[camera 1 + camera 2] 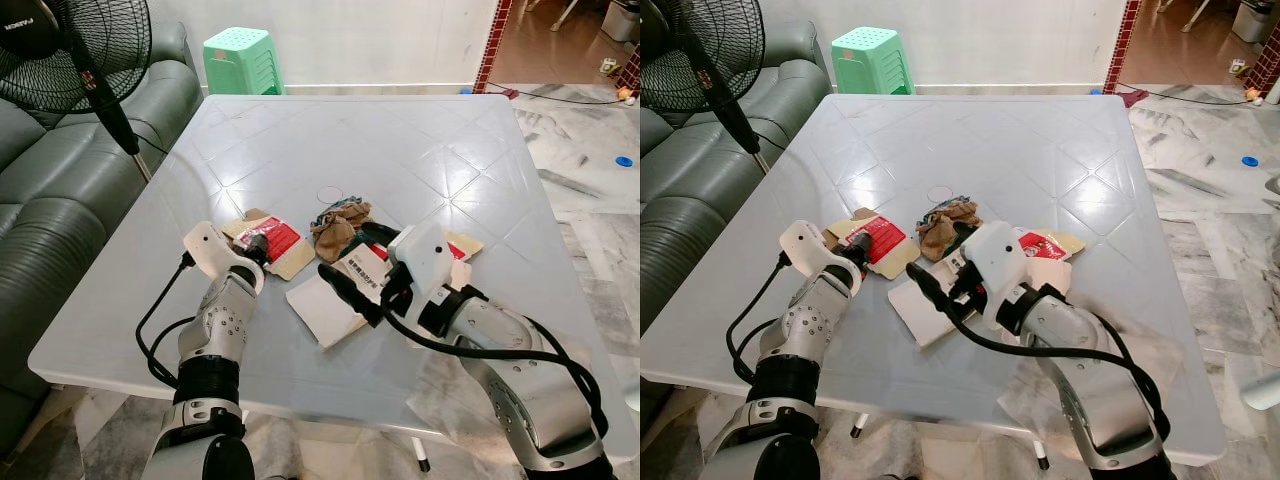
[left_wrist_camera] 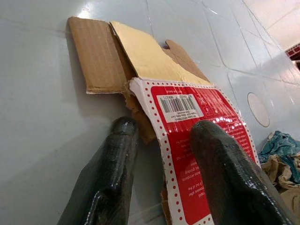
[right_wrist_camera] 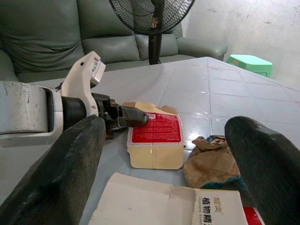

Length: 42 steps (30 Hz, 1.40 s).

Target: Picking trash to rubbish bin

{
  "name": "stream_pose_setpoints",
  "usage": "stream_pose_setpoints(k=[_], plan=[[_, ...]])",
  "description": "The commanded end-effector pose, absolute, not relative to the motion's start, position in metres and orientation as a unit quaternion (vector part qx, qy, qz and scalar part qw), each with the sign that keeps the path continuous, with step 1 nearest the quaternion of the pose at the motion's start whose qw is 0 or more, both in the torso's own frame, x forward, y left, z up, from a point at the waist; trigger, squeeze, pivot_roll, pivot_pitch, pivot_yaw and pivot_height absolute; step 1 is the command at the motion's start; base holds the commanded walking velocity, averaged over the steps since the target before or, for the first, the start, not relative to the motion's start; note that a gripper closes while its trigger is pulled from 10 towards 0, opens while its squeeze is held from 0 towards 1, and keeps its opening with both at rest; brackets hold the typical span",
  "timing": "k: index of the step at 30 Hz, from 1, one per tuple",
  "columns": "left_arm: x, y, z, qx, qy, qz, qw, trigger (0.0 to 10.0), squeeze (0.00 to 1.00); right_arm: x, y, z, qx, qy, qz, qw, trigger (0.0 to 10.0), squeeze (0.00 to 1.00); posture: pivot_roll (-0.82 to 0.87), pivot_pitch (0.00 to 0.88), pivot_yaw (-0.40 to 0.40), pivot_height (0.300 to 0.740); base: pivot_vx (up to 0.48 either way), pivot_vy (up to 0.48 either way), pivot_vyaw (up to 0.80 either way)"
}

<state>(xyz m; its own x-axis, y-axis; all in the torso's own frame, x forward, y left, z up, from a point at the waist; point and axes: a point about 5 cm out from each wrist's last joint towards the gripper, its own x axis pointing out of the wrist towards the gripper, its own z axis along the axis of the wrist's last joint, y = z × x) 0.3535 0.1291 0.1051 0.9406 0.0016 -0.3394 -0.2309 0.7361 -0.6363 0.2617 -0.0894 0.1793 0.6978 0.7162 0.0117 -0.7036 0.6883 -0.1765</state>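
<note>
A flattened red and brown carton lies on the white table. My left gripper is low at its near edge and open. In the left wrist view one finger rests on the table and the other lies over the red face. Crumpled brown paper lies just right of the carton. A flat white box with printed text lies in front of it. My right gripper hovers over that box, fingers spread wide open and holding nothing.
A red and white packet peeks out behind my right wrist. A clear plastic sheet covers the near right corner. A standing fan and grey sofa are at the left, and a green stool stands beyond the table.
</note>
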Motion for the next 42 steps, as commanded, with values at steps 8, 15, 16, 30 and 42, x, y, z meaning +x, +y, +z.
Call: stream_pose_setpoints(k=[8,15,16,30,42], plan=[[0.354,0.140,0.108,-0.377,0.128,0.087,0.913,0.0,0.00,0.262,-0.087,0.180,-0.083,-0.044,0.392,0.915,10.0,0.00,-0.09,0.053,0.067,0.740,0.000,0.000,0.00],[0.355,0.150,0.115,-0.360,0.085,0.110,0.922,0.0,0.00,0.262,-0.087,0.180,-0.081,-0.045,0.388,0.917,10.0,0.00,-0.09,0.051,0.070,0.740,0.000,0.000,0.00],[0.355,0.151,0.116,-0.359,0.083,0.111,0.923,0.0,0.00,0.263,-0.087,0.180,-0.081,-0.045,0.387,0.917,10.0,0.00,-0.09,0.051,0.070,0.740,0.000,0.000,0.00],[0.361,0.120,0.157,-0.120,-0.031,-0.047,0.991,10.0,1.00,0.265,-0.088,0.180,-0.080,-0.048,0.379,0.921,10.0,0.00,-0.08,0.052,0.069,0.740,0.000,0.000,0.00],[0.370,0.113,0.142,-0.014,-0.001,-0.061,0.998,10.0,1.00,0.265,-0.090,0.180,-0.079,-0.048,0.371,0.924,10.0,0.00,-0.10,0.055,0.075,0.740,0.000,0.000,0.00]])
